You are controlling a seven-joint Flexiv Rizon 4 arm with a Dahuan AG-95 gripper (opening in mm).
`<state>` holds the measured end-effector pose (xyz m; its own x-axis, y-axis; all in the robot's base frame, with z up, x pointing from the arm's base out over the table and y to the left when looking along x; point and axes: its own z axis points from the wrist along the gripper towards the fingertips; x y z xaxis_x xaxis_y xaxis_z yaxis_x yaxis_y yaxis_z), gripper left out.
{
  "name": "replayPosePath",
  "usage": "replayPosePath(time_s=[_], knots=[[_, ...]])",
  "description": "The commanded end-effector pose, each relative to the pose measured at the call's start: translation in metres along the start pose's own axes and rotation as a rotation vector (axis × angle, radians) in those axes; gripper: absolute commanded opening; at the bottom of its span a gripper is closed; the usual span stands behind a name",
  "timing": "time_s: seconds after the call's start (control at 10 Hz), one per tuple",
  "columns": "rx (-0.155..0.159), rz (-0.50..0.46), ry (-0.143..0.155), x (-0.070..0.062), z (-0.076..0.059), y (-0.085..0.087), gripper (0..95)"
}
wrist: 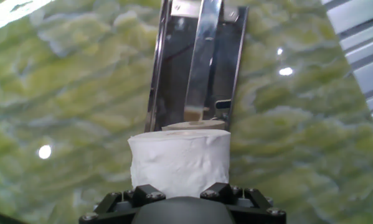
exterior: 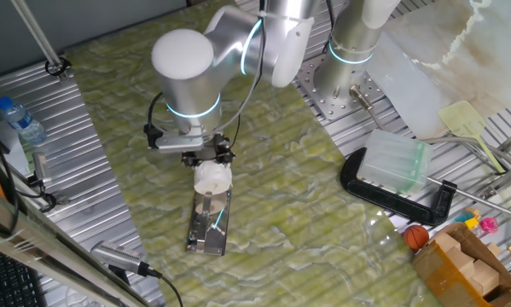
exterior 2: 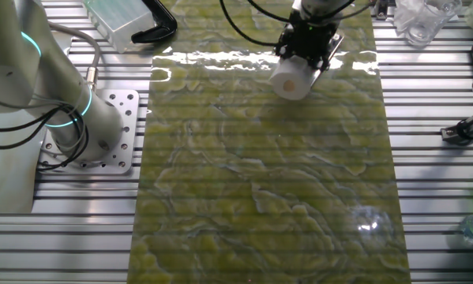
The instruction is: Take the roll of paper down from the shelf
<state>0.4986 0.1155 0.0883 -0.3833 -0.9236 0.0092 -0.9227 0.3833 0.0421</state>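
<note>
Gripper points straight down (wrist vertical), clamping the roll of paper above the shelf.

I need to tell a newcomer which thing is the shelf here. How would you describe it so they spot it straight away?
Start from the green marbled mat covering the table, then find the silver arm's claw holding the white roll of paper. The shelf is the flat, mirror-shiny metal plate lying on the mat just past the roll. Unlike the black clamp and clear plastic box nearby, it reflects like a mirror.

Green mat open around shelf — black C-clamp well apart.
</note>
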Motion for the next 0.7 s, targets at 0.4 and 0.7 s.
replayPosePath(time_s=[0.4,0.7], knots=[[0.015,0.171,0.026,0.037,-0.013,0.004,0.0],[0.053,0.454,0.072,0.063,-0.028,0.003,0.0]])
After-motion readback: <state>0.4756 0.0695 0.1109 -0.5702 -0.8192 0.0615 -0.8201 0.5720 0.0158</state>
